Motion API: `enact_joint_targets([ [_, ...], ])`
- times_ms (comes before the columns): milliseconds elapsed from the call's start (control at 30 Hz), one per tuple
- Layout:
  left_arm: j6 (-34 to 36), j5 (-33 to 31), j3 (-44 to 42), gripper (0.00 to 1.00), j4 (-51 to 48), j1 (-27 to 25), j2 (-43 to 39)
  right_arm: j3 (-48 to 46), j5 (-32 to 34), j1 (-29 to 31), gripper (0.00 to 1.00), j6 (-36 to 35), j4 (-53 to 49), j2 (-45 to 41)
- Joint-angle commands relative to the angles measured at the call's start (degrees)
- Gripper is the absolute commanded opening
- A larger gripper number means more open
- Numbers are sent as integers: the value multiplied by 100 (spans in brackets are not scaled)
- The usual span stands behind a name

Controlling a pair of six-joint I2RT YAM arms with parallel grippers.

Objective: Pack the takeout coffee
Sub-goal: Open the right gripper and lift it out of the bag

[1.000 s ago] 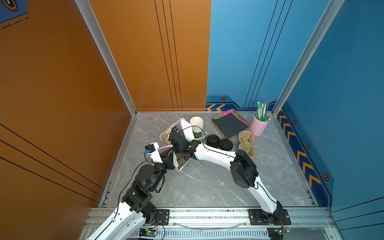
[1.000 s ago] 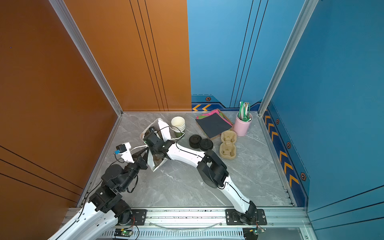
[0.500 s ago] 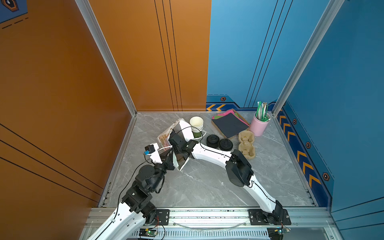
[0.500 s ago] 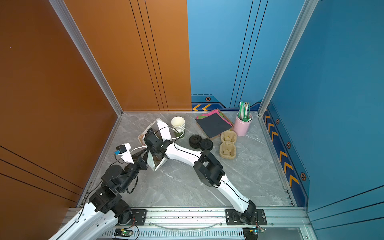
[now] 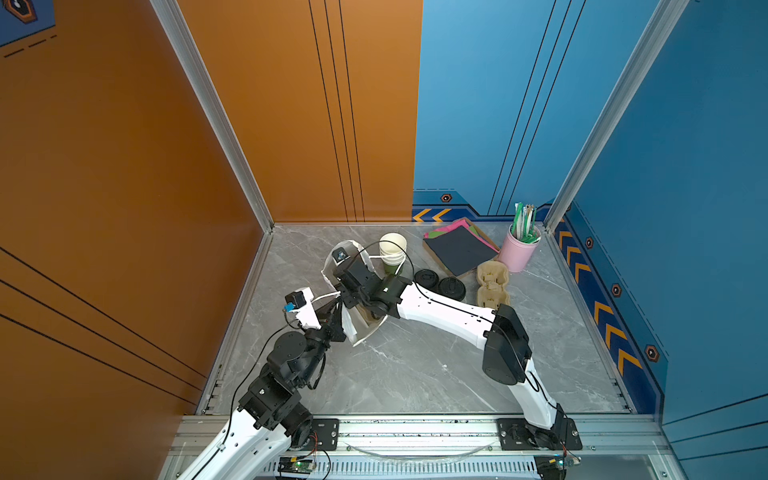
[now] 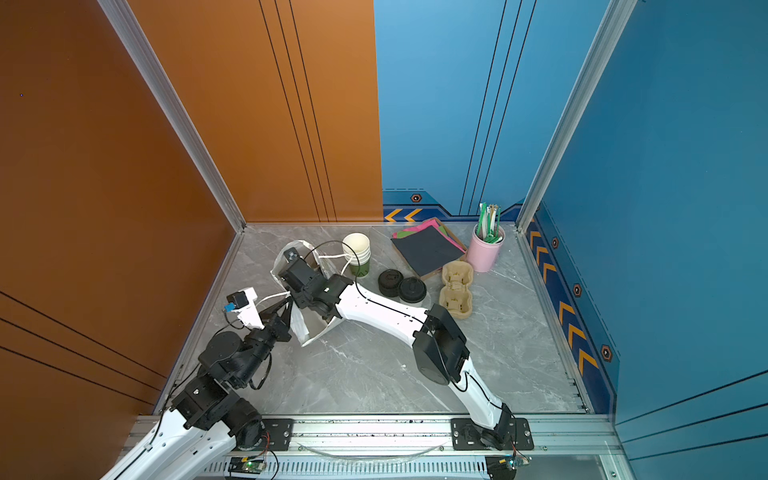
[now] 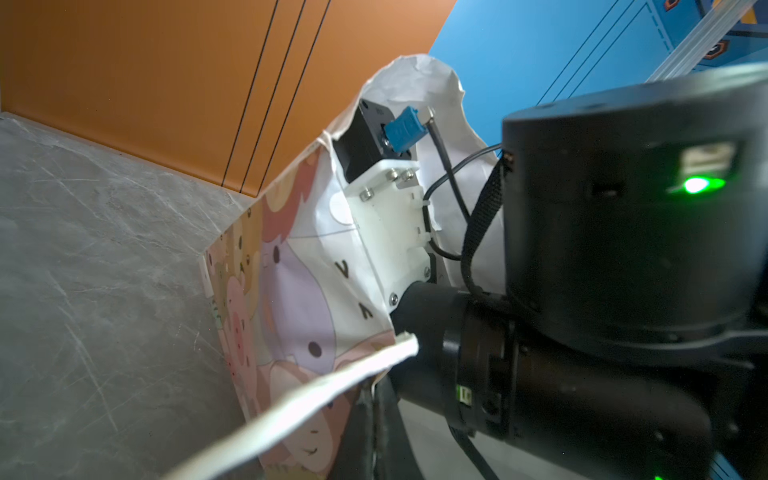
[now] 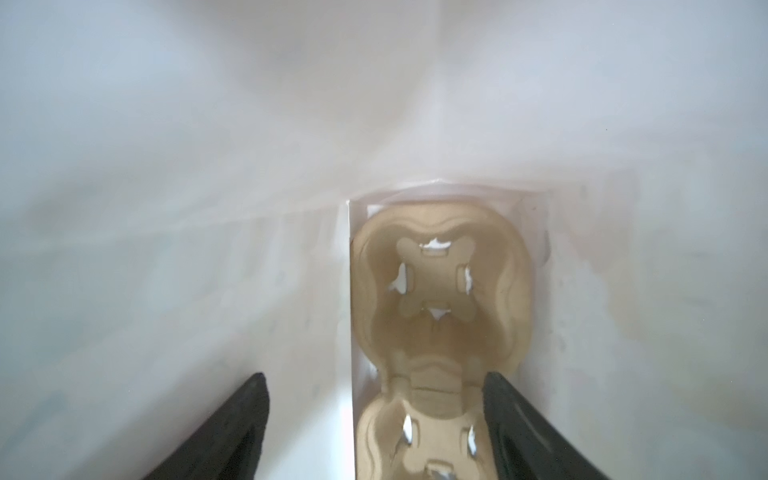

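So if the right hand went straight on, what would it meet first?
Probably the brown pulp cup carrier at the bottom of the white bag, straight ahead of the open right hand; depth unclear.

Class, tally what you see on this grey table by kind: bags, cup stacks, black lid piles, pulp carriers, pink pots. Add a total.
Paper bag: 1
Cup stack: 1
Black lid piles: 2
Pulp carriers: 2, one on the table, one inside the bag
Pink pot: 1
Total: 7
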Motion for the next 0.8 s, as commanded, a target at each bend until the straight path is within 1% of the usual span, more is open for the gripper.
enact_joint_targets([
  [0,112,-160,44,0,-539,40,6,-219,335,93,87,-159,-115,-330],
  [133,122,-165,49,0,-598,35,8,-356,429,105,91,-103,-114,-459],
  [200,113,-179,51,0,-602,37,13,-366,381,100,94,-82,-110,-722],
  [333,88,-200,52,0,-601,38,57,-383,348,107,94,-69,-47,-896],
  [433,43,-218,79,0,-596,38,101,-381,474,89,84,-82,-36,-917],
  [467,26,-239,89,0,-599,40,126,-383,498,96,80,-84,-29,-898],
  [500,-6,-261,114,0,-628,40,147,-375,510,85,72,-88,-19,-869],
  [567,-57,-284,188,0,-683,40,210,-350,525,93,63,-91,-18,-816],
  [633,-113,-287,270,0,-737,40,274,-315,537,106,57,-81,-17,-769],
  [700,-157,-280,352,0,-782,40,353,-287,539,107,47,-48,-18,-748],
  [767,-220,-297,420,0,-850,40,408,-275,515,106,40,-30,-18,-772],
])
